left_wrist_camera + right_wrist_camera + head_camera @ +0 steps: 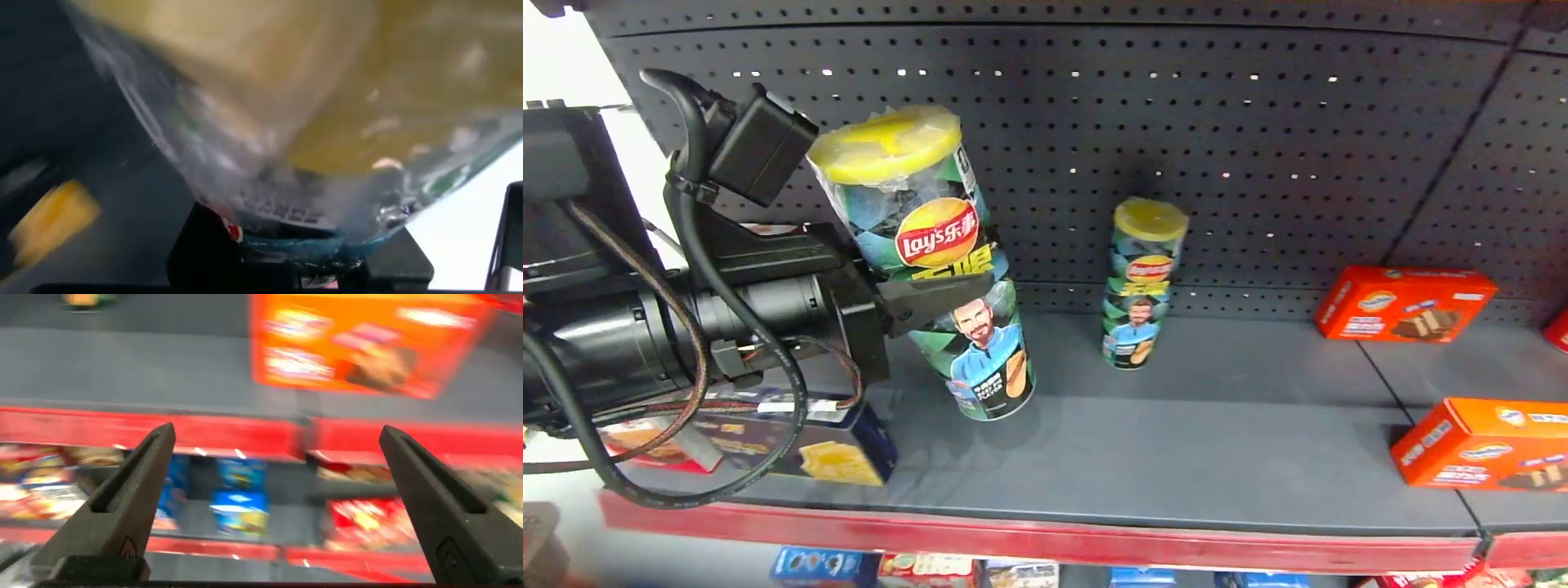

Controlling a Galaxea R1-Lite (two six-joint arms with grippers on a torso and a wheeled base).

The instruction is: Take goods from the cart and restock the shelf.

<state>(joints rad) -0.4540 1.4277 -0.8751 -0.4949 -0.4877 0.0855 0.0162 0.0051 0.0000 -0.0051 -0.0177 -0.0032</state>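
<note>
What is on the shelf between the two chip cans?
Nothing. The head view shows only bare shelf between the tilted chip can and the upright chip can.

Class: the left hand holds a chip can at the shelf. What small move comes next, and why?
Probably tip the chip can upright before releasing: the left hand grips it mid-body, and it leans with its base at the shelf, unlike the second can standing upright.

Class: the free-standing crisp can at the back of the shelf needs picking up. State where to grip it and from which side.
Probably grip the standing can around its mid-body, coming from the open front of the shelf. It stands upright and round, with the pegboard close behind it.
</note>
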